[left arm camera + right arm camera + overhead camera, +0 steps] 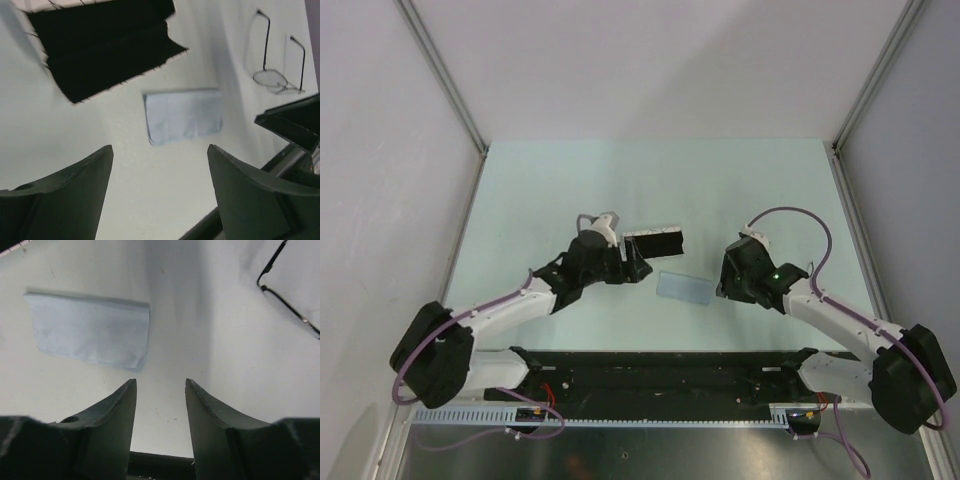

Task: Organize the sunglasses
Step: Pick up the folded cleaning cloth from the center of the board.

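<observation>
While nothing is gripped, my left fingers [65, 190] hang spread wide over the counter [620, 190] and my right fingers [107, 430] sit parted, empty. Sunglasses [277, 75] lie unfolded near the right ones, a cloth [182, 115] between them and the black case [100, 45]; I judge all laid out for packing.

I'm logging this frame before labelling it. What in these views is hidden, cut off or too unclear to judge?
- Glasses: mostly hidden in the top view, likely under the right arm; cut off by the right wrist view's right edge.
- Black case: clipped by the left wrist view's top edge; its inside is too dark to read.
- Their tint: too small and pale in the left wrist view to judge.
</observation>
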You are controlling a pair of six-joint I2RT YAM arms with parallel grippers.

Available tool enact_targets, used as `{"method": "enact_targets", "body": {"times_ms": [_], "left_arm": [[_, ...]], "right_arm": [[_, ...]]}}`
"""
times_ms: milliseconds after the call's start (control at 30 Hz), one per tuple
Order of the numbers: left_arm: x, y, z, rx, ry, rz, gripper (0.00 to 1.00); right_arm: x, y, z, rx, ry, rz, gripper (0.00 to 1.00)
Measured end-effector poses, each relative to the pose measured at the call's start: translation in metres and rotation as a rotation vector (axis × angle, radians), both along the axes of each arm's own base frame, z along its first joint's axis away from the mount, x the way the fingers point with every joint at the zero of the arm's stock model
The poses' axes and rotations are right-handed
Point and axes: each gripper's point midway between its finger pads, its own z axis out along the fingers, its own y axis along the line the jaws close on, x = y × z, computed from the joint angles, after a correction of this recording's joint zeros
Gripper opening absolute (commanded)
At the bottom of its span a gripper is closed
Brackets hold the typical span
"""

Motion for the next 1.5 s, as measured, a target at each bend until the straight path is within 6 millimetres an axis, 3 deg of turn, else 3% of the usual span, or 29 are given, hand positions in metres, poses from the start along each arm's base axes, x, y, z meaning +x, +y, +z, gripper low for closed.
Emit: {"method": "enact_targets", "body": {"times_ms": [167, 367, 767, 1133, 1500], "left_arm": [[-0.014, -0.025, -0.03, 0.029, 0.085, -0.06, 0.57], [-0.016, -0.033, -0.064, 0.072, 0.176, -0.08, 0.52], [-0.006, -0.058, -0.082, 0.064, 0.216, -0.107, 0.46], [0.003, -0.078, -0.083, 0.034, 0.214, -0.116, 0.43], [0.004, -0.077, -0.085, 0.054, 0.204, -0.1, 0.41]], "right_arm": [[-0.005, 0.008, -0.023, 0.035, 0.055, -0.01, 0.4], [-0.006, 0.011, -0.041, 0.044, 0.092, -0.027, 0.38], [0.0, 0.014, -0.051, 0.059, 0.085, -0.045, 0.38], [0.017, 0.02, -0.051, 0.092, 0.039, -0.058, 0.37], [0.021, 0.022, -0.051, 0.096, 0.029, -0.057, 0.32]]}}
